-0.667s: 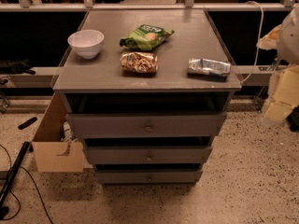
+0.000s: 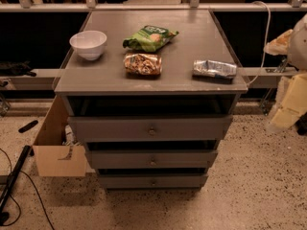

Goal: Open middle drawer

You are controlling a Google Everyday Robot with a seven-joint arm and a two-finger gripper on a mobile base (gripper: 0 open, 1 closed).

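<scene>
Pale and cream-coloured, the gripper (image 2: 289, 105) hangs at the right edge of the camera view, beside the cabinet's (image 2: 230, 87) right side and well apart from the drawers; it is fully open, and nothing shows in its hold.

1 grey cabinet holds 3 flat grey drawer fronts stacked one under another, each with 1 small round metal knob at its centre and a dark gap above it. The middle drawer (image 2: 120, 159) sits between the top drawer (image 2: 110, 129) and the bottom drawer (image 2: 124, 181), its knob (image 2: 153, 162) untouched.

On the matt top lie 4 things: 1 round white bowl (image 2: 88, 44) at the left, 1 crinkled green bag (image 2: 149, 37), 1 brownish snack packet (image 2: 143, 64) and 1 shiny silver foil packet (image 2: 214, 69) at the right.

1 open cardboard box (image 2: 55, 159) stands on the speckled floor (image 2: 259, 195) against the cabinet's left side.
</scene>
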